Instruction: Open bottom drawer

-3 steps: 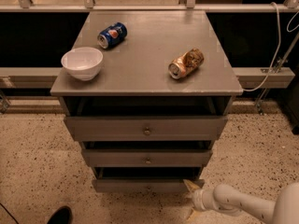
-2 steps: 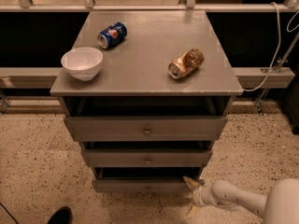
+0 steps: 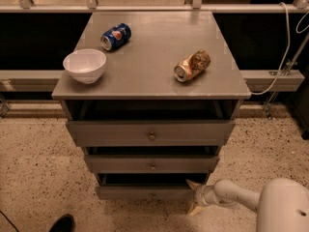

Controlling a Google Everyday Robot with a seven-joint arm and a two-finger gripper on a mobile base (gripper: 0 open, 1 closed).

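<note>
The grey cabinet has three drawers stacked under its top. The bottom drawer [image 3: 145, 192] is the slimmest front, lowest near the floor, with a small round knob [image 3: 153, 195] at its middle. My gripper [image 3: 192, 197] is at the drawer's right end, near the floor, pointing left. Its two pale fingers [image 3: 193, 184] are spread apart, one above and one below, level with the drawer front's right edge. It holds nothing. My white arm [image 3: 241, 197] reaches in from the lower right.
On the cabinet top [image 3: 154, 76] stand a white bowl [image 3: 85, 65], a blue can [image 3: 116, 36] on its side and a crushed gold can [image 3: 192, 65]. A dark shoe [image 3: 62, 223] shows at lower left. A white cable [image 3: 282, 57] hangs at right. The floor is speckled.
My gripper and arm have moved a little to the left, closer to the bottom drawer's right end. The drawers have not moved.
</note>
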